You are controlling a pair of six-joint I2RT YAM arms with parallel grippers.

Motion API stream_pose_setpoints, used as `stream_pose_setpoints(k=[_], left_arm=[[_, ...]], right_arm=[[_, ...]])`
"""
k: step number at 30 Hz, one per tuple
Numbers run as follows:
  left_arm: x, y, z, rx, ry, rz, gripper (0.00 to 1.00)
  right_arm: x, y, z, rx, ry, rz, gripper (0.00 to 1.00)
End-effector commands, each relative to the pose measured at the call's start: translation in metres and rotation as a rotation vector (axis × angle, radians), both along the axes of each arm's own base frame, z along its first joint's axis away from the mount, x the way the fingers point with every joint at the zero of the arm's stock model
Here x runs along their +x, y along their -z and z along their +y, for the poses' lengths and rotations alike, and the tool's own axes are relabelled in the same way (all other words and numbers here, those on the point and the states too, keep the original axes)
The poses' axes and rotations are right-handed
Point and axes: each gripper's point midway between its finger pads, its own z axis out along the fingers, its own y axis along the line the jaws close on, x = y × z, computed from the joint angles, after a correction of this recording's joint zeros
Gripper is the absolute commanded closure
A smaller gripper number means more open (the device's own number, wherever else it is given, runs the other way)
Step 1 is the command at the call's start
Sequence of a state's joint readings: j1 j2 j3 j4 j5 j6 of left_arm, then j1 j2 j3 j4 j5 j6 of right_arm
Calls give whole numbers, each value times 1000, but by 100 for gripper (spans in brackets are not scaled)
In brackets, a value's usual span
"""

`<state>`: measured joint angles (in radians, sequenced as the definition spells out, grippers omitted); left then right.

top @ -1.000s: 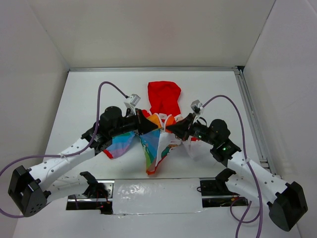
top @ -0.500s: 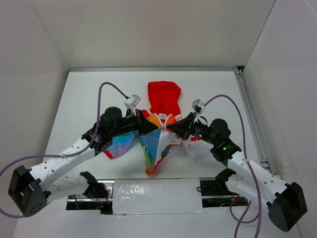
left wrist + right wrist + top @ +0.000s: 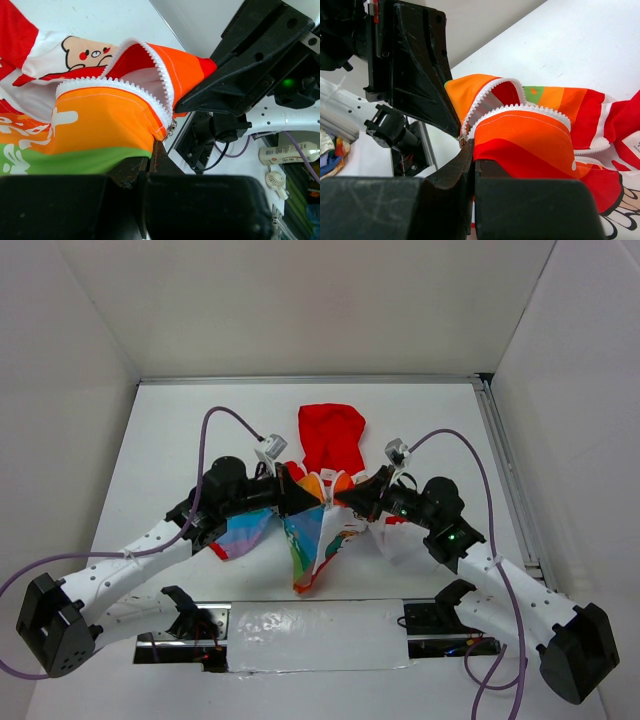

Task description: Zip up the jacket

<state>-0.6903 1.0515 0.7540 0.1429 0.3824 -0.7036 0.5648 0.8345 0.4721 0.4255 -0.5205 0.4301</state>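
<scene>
I read this as the late part of the zipping. Both pincers are clamped on the front edges of the jacket (image 3: 318, 525), just on the near side of its red hood (image 3: 332, 435). The left gripper (image 3: 321, 498) is shut on the orange top of the striped panel and the right gripper (image 3: 341, 498) on the facing edge, tips almost meeting. The rest of the jacket hangs bunched from those grips, trailing away from the hood, which lies flat.

The white zipper teeth (image 3: 159, 80) stand apart only by the collar; the front below is already zipped. A small metal piece (image 3: 172, 127) sits by the teeth; I judge it the slider, though it is too small to be sure. Next I need only the last bit of pull toward the hood before letting go.

The table (image 3: 190, 420) is plain white. White walls (image 3: 300, 300) stand beyond the hood and to either side, and a metal rail (image 3: 505, 475) runs along the right arm's side.
</scene>
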Motion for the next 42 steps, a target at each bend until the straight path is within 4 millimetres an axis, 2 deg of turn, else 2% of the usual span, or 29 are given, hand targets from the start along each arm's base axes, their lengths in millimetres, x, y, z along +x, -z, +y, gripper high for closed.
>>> stream_pose_setpoints(k=[1,8,14,16,22,28,31,34,35,40,42], left_arm=[[-6,-18,-8,-51,87,-106,100],[-19,-17,-12,-54,183,-146,100],[1,5,-8,29,68,-56,100],[7,6,-5,42,35,-56,100],[-7,-1,-6,22,105,-127,100],[-22,3,-17,53,172,-172,100],[-28,16,-21,86,195,-151,100],[-32,41,-24,150,186,-103,100],[-32,41,-24,149,185,-98,100],[-35,69,-28,214,178,-45,100],[-35,74,-31,226,186,-32,100]], right_arm=[[3,-40,0,73,6,-97,100],[8,-43,-1,93,30,-82,100],[2,-48,-2,82,7,-80,100],[-1,-44,0,67,-4,-54,100],[4,-38,0,64,29,-15,100],[13,-51,-3,102,79,11,100],[16,-56,-3,123,95,35,100],[20,-61,-9,148,136,59,100],[21,-63,-10,152,146,56,100],[28,-67,-16,196,177,122,100],[31,-65,-16,201,172,143,100]])
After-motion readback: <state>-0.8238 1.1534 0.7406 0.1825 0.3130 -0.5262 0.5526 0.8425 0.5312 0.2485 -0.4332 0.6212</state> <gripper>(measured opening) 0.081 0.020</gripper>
